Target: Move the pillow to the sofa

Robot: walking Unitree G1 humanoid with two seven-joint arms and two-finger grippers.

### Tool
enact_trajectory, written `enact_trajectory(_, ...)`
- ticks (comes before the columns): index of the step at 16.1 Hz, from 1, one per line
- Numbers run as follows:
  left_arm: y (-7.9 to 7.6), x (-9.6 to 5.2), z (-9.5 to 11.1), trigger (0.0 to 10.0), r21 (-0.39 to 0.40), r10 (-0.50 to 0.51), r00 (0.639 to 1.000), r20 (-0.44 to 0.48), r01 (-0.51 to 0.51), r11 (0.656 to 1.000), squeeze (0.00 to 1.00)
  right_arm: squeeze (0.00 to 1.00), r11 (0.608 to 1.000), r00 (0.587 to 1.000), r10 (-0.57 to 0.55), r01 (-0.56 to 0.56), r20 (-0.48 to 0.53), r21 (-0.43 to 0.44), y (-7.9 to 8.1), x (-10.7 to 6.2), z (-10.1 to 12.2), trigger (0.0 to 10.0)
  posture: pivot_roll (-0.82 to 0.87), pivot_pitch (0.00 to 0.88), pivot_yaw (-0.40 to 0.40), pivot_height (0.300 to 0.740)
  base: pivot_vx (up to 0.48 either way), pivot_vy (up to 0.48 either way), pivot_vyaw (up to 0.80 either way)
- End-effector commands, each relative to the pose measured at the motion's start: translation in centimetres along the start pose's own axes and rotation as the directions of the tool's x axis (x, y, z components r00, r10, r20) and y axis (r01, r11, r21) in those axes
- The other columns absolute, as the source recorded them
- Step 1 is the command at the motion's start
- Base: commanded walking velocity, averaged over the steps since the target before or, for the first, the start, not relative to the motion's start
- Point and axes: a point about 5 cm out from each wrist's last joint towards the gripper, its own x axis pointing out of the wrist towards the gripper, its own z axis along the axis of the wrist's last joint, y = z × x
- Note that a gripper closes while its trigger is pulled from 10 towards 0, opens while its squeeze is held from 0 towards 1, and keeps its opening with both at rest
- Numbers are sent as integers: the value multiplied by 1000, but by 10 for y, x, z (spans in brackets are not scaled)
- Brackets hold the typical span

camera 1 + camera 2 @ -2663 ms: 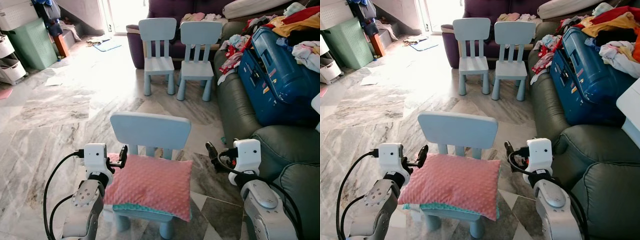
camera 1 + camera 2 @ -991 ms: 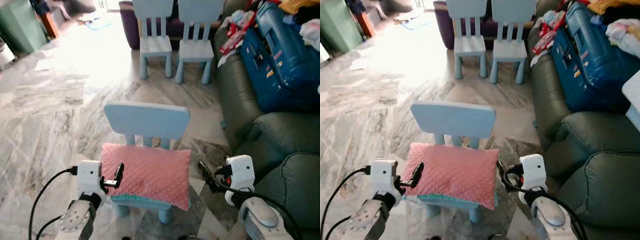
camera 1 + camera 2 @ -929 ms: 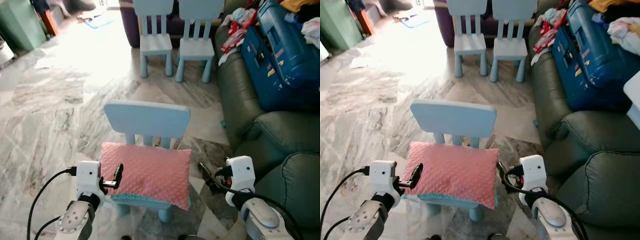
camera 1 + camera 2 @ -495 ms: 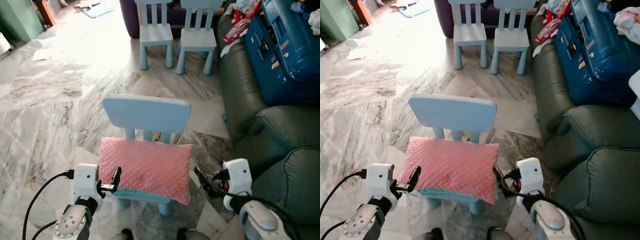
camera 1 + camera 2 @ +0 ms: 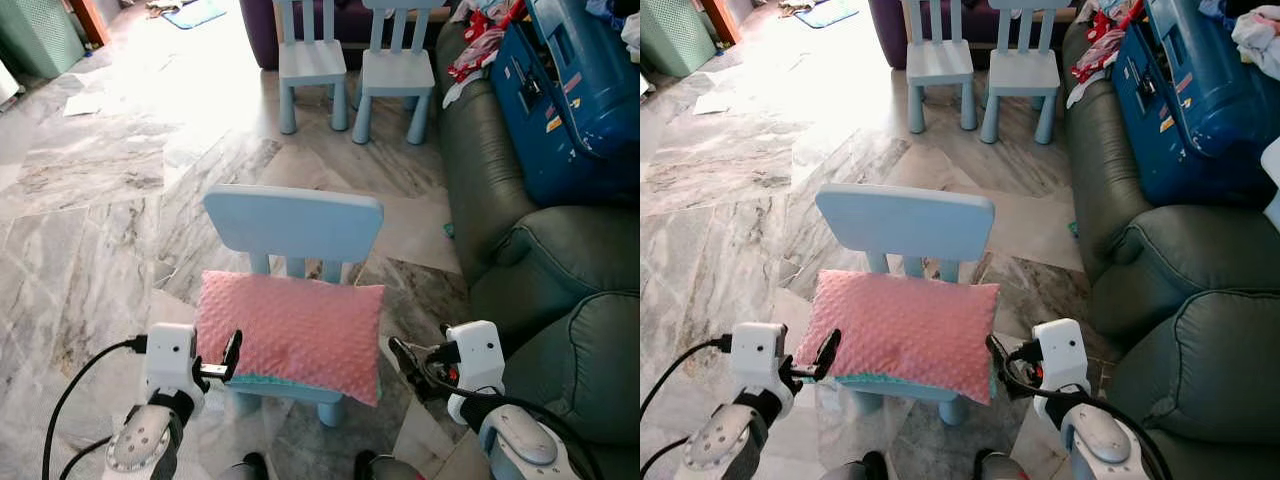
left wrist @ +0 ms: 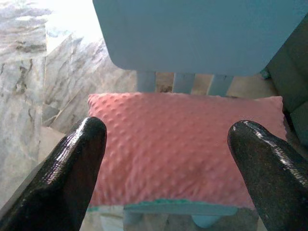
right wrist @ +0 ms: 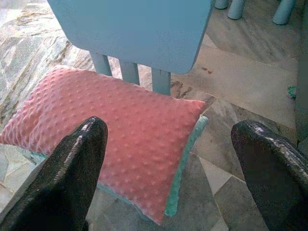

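A pink dotted pillow point(image 5: 292, 333) with a teal underside lies on the seat of a small light-blue chair point(image 5: 293, 222) right in front of me. My left gripper point(image 5: 231, 355) hovers open at the pillow's left edge, and the left wrist view frames the pillow point(image 6: 179, 144) between its two black fingers point(image 6: 77, 168). My right gripper point(image 5: 402, 358) stands open just off the pillow's right edge; the pillow point(image 7: 115, 130) sits between and beyond its fingers point(image 7: 72, 168). The dark green sofa point(image 5: 560, 290) is to my right.
Two more light-blue chairs point(image 5: 345, 60) stand further ahead. A blue suitcase point(image 5: 580, 100) and piles of clothes occupy the sofa's far part; the near green cushions point(image 5: 1200, 390) are bare. A purple sofa point(image 5: 262, 25) is at the back. Marble floor point(image 5: 90, 220) spreads to the left.
The camera has tilted down and closed in on the chair. Both grippers have come lower and nearer the pillow's two sides, still open.
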Motion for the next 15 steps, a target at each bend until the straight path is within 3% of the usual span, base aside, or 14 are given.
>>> enact_trajectory(1,2,-3,-5,10000,13,2,1000,-29,-1,1000,0,0,1000,1000,10,-10,3,3,3,-3,1,10000,-150,221,29,740,0,0,0)
enact_trajectory(15,2,-4,-6,10000,13,2,999,-37,-2,1000,0,0,1000,1000,27,-27,7,11,4,5,3,10000,-143,229,25,574,0,0,0)
